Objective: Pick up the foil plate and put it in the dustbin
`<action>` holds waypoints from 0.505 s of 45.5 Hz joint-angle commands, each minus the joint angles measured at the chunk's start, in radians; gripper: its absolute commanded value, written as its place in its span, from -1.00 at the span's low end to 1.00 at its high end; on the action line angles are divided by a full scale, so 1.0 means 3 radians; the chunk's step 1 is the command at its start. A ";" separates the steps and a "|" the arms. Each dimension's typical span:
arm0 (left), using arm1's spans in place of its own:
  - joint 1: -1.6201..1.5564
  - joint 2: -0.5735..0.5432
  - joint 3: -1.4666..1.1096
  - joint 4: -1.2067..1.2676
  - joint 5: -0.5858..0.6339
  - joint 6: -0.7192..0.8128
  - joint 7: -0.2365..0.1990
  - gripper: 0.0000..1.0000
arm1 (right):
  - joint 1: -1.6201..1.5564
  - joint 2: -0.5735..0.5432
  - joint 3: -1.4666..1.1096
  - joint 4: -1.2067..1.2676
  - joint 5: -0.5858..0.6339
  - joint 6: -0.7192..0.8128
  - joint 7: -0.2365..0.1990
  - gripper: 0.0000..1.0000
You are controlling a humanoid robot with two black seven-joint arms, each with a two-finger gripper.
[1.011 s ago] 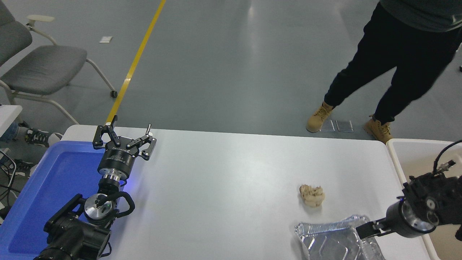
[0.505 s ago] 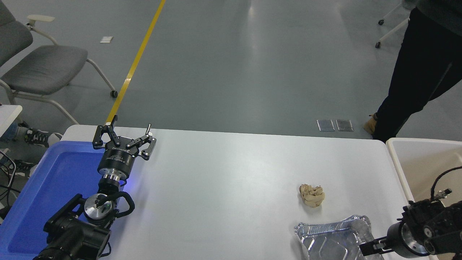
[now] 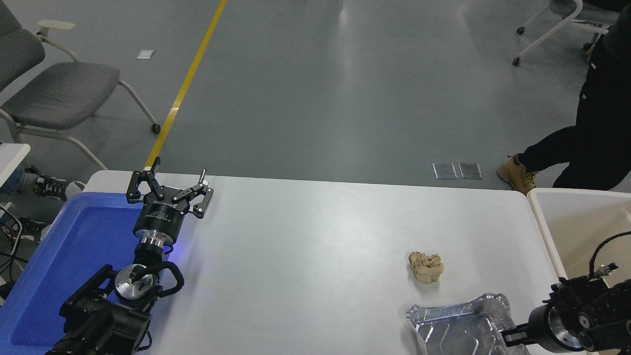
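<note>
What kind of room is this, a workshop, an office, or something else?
Probably a robot test lab or workshop floor. The bare grey floor carries a yellow line, office chairs stand loose on it, and two black robot arms work at a plain white table with a blue tray.

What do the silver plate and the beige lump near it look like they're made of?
The foil plate looks like thin aluminium foil: bright, mirror-like silver, with a crinkled rim and embossed ridges in its base. The lump looks like crumpled paper or tissue: matte beige with irregular folds, though the picture leaves that open.
</note>
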 commanded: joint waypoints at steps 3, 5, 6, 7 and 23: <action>0.0000 0.0000 0.0000 0.0000 0.0000 0.0003 0.0000 0.98 | 0.0059 -0.0084 0.0008 0.0038 0.0010 -0.0009 0.0017 -1.00; 0.0000 0.0000 0.0000 0.0000 0.0000 -0.0002 0.0000 0.98 | 0.0100 -0.0150 0.0008 0.0089 0.0010 -0.0004 0.0048 -1.00; 0.0000 0.0000 0.0000 0.0000 0.0000 -0.0002 0.0000 0.98 | 0.0130 -0.0181 0.0008 0.0119 0.0010 0.0001 0.0063 -1.00; 0.0000 0.0000 0.0005 0.0000 0.0000 -0.0002 0.0000 0.98 | 0.0176 -0.0222 0.0008 0.0155 0.0010 0.0011 0.0079 -1.00; 0.0000 0.0000 0.0005 0.0000 0.0000 0.0003 0.0000 0.98 | 0.1316 -0.1070 -0.0053 0.0907 -0.0107 0.0670 0.0120 -1.00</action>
